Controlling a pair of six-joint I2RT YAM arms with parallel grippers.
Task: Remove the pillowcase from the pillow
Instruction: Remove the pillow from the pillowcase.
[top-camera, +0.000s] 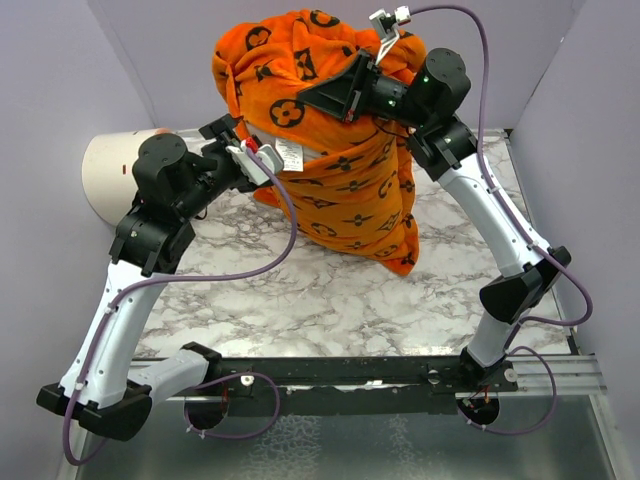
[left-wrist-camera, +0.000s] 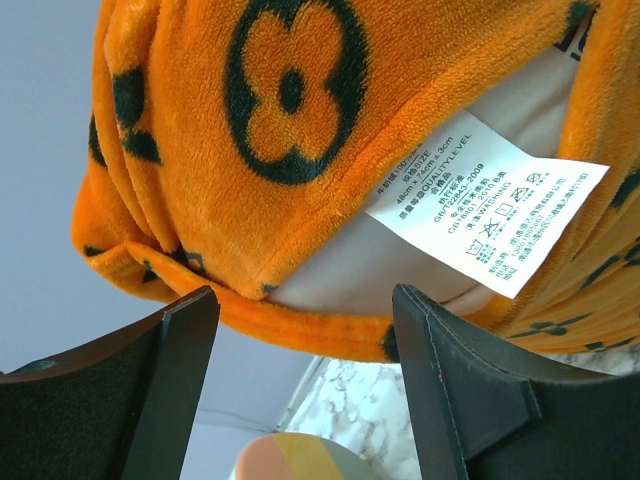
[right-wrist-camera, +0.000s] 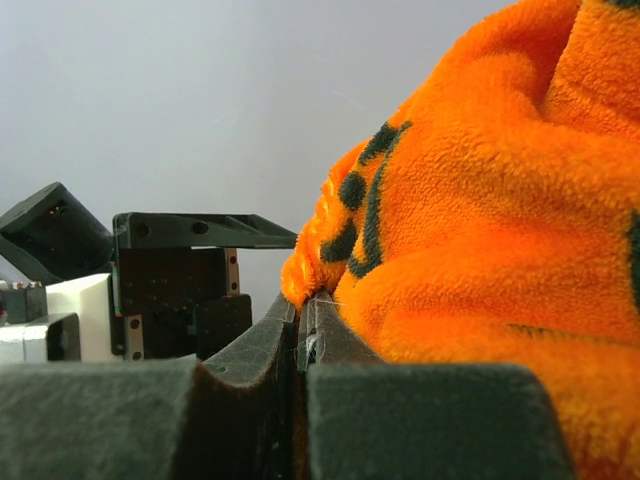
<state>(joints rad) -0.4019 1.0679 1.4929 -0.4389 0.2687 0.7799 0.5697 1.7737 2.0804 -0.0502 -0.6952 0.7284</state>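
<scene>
The orange pillowcase (top-camera: 340, 190), printed with black flowers, hangs bunched above the back of the marble table. My right gripper (top-camera: 305, 100) is shut on a fold of the pillowcase (right-wrist-camera: 460, 200) near its top; the fabric is pinched at the fingertips (right-wrist-camera: 300, 318). My left gripper (top-camera: 245, 145) stands open at the pillowcase's left opening. In the left wrist view the orange hem (left-wrist-camera: 300, 330) runs just beyond the gap of the left gripper (left-wrist-camera: 305, 315), untouched. The white pillow (left-wrist-camera: 340, 275) and its white care tag (left-wrist-camera: 490, 215) show inside the opening. Most of the pillow is hidden by the fabric.
A cream cylinder (top-camera: 105, 175) lies at the table's left edge behind the left arm, and its coloured end (left-wrist-camera: 290, 460) shows below the left fingers. Lilac walls close in the back and sides. The marble tabletop (top-camera: 330, 290) spreads in front of the hanging fabric.
</scene>
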